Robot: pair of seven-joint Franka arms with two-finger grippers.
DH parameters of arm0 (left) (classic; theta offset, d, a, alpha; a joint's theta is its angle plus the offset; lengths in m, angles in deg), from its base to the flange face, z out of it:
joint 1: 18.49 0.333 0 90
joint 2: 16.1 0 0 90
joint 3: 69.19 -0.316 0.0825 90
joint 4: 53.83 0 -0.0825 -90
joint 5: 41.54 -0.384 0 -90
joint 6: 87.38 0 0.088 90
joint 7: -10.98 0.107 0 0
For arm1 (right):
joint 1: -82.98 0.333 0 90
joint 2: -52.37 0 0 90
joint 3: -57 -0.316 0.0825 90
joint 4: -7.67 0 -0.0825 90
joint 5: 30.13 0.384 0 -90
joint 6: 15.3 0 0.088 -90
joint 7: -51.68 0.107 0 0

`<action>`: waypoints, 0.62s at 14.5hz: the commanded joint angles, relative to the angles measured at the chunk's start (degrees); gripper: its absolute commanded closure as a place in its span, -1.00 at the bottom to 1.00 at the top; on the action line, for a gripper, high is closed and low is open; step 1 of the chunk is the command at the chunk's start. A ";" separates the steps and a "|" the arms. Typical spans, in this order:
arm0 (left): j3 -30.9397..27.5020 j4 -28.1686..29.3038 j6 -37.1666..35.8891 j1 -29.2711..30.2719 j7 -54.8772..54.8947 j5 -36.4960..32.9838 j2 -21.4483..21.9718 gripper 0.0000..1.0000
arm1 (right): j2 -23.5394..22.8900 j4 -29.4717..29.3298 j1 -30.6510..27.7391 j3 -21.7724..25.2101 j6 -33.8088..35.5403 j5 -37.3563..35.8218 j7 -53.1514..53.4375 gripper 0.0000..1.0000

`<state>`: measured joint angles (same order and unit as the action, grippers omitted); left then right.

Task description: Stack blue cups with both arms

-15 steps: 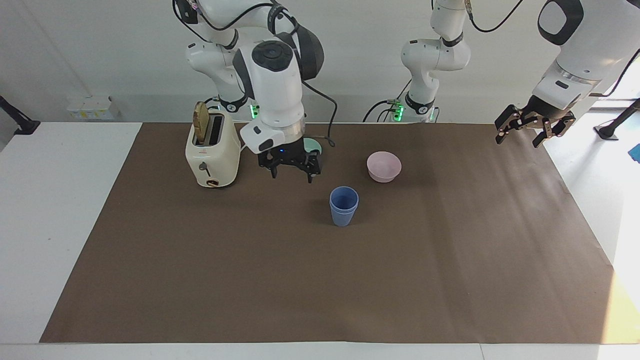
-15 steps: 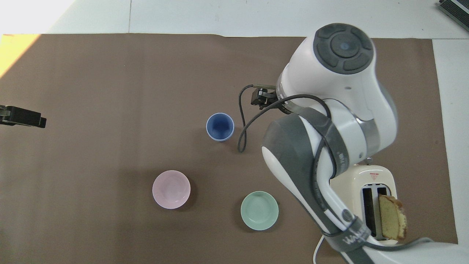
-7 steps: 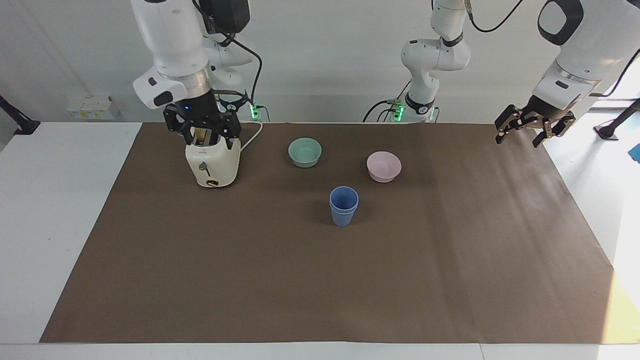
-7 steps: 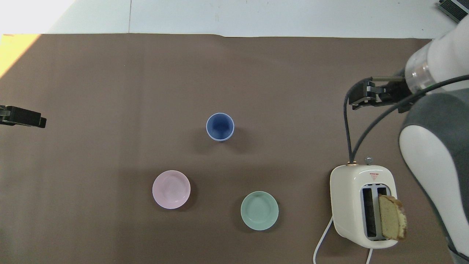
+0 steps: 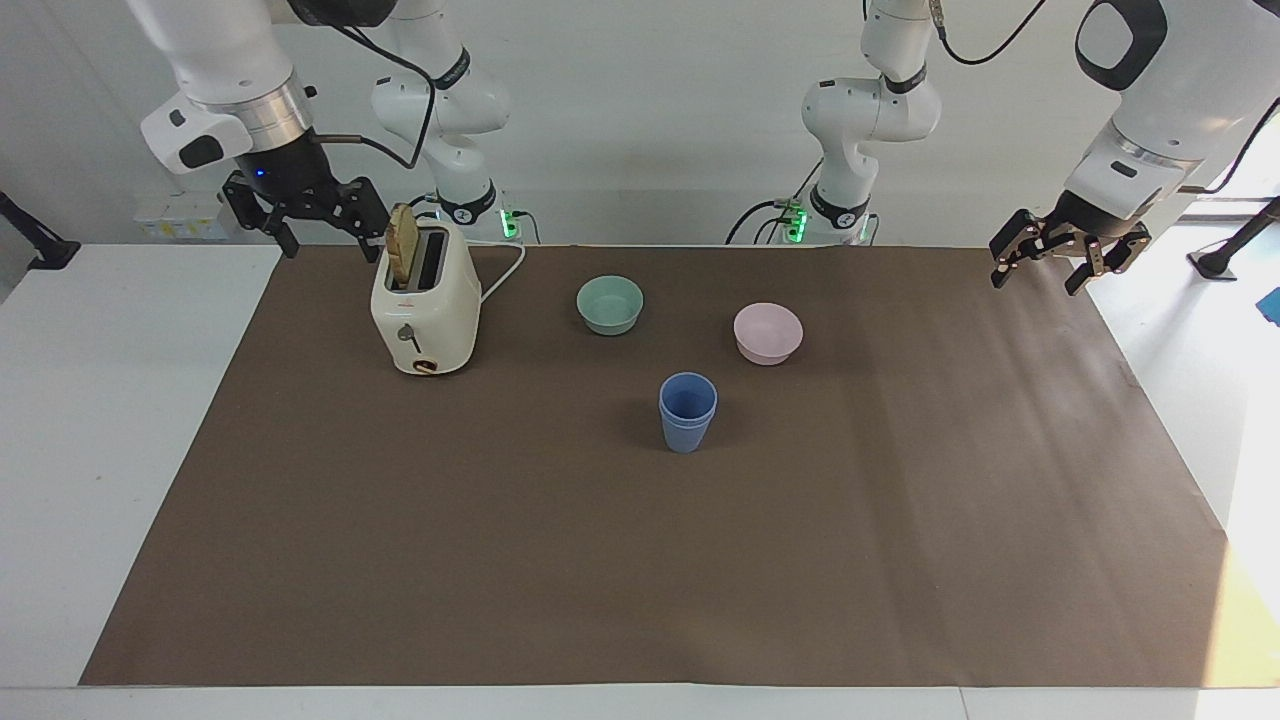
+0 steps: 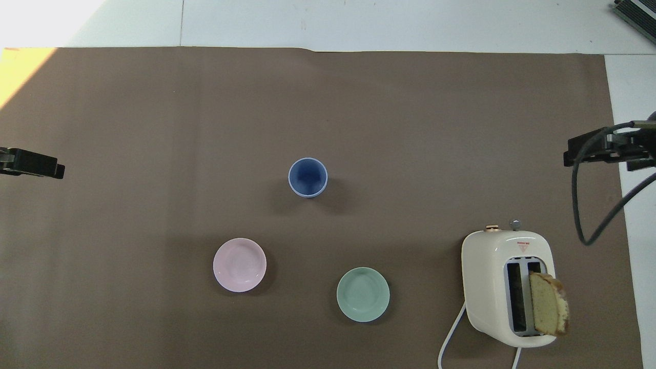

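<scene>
Blue cups (image 5: 687, 411) are nested one in the other, upright, roughly mid bench (image 5: 640, 560) on the brown mat (image 5: 500, 560). They're a bit farther from the robots than the pink bowl (image 5: 767, 332) and teal bowl (image 5: 610, 304), w/ clear gaps to both.

Right end effector (image 5: 305, 215) is up in the air over the mat corner at the right arm's end, just beside the cream toaster (image 5: 425, 310) w/ a bread slice (image 5: 402, 244) sticking out of a slot. Fingers spread apart, nothing in them.

Left end effector (image 5: 1065, 255) hangs over the mat edge at the left arm's end, fingers also apart, empty, well apart from the cups.
</scene>
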<state>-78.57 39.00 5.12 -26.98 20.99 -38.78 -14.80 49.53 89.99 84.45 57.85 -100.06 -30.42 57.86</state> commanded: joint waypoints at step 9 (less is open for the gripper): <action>0.51 -0.54 0.13 0.67 -0.43 -1.00 -0.06 -1.00 | 1.79 4.25 0.64 -0.85 -5.86 0.55 2.16 -1.00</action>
<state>-78.57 39.00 5.15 -26.98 20.99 -38.78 -14.80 49.83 92.15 85.23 57.08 -104.46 -30.40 59.09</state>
